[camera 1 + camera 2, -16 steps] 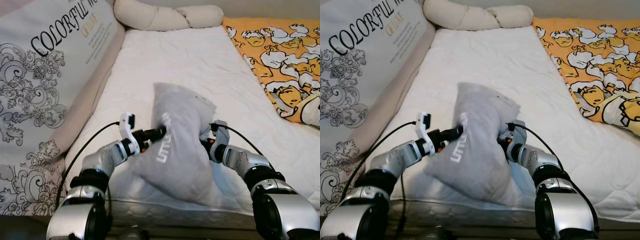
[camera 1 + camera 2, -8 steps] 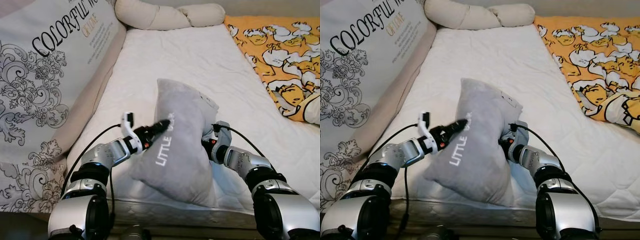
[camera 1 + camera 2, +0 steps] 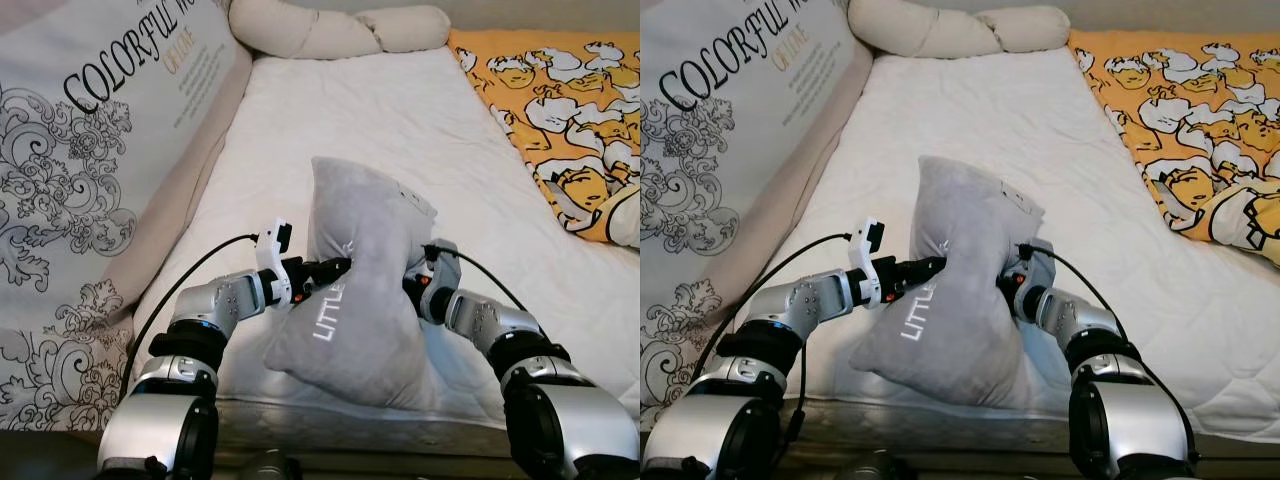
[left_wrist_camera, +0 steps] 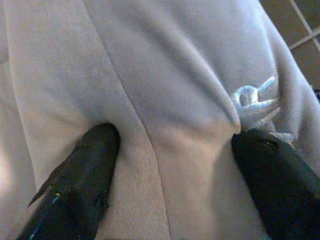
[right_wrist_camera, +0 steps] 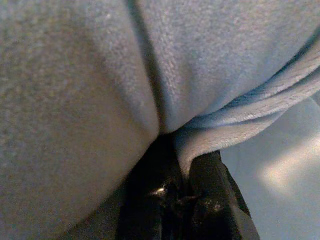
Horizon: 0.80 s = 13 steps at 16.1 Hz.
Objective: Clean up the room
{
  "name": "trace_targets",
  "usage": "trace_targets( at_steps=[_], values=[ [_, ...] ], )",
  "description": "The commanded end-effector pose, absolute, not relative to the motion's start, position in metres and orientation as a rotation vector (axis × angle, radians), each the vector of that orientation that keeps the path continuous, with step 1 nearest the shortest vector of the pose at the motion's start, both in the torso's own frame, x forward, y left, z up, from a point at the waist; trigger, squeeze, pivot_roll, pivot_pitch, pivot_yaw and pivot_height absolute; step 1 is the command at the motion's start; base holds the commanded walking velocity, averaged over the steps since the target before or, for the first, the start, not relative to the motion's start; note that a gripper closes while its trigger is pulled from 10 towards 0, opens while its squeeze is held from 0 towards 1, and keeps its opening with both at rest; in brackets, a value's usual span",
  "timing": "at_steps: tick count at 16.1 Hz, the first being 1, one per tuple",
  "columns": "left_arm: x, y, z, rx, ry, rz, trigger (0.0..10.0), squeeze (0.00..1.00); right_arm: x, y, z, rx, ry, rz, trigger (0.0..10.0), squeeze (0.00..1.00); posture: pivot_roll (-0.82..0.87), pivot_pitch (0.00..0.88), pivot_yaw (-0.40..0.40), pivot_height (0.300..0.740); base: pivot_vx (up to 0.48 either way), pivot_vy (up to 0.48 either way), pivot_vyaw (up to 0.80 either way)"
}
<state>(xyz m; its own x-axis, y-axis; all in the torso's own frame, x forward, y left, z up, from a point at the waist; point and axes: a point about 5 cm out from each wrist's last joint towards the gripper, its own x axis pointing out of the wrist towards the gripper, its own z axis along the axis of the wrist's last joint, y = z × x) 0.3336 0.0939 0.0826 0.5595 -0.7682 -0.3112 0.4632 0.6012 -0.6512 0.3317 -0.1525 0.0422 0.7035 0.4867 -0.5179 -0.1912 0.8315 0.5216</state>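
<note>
A grey pillow [image 3: 360, 270] with white "LITTLE" lettering stands upright on the white mattress [image 3: 400, 130], close to its front edge. My left gripper [image 3: 338, 268] presses into the pillow's left side. In the left wrist view its fingers [image 4: 95, 165] are spread wide and the pillow's fabric [image 4: 170, 90] bulges between them. My right gripper [image 3: 412, 282] is at the pillow's right side, partly hidden behind it. In the right wrist view that gripper [image 5: 172, 165] is shut on a fold of the grey fabric [image 5: 225, 130].
A large white cushion [image 3: 90, 130] printed "COLORFUL" with black scrollwork leans along the left. A beige knotted bolster [image 3: 330, 30] lies at the far end. An orange cartoon-print blanket [image 3: 560, 110] covers the right side. The mattress's front edge [image 3: 330, 415] is just below the pillow.
My left gripper has barely moved and digs into the pillow's left side. The pillow stands much as before, while the right gripper keeps its hold.
</note>
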Motion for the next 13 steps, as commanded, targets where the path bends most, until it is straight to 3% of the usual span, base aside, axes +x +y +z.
trace_targets(
  at_steps=[1,13],
  values=[
    [0.326,0.08,0.074,-0.537,0.669,-0.79,0.0,0.0,0.344,-0.137,0.061,0.476,0.615,0.462,0.0,0.0,0.02,0.0,0.052,0.74,0.0,0.0,0.0],
    [0.335,0.091,0.087,-0.456,0.521,-0.625,0.0,0.0,0.348,-0.125,0.069,0.539,0.577,0.449,0.0,0.0,0.04,0.0,0.012,0.74,0.0,0.0,0.0]
  ],
)
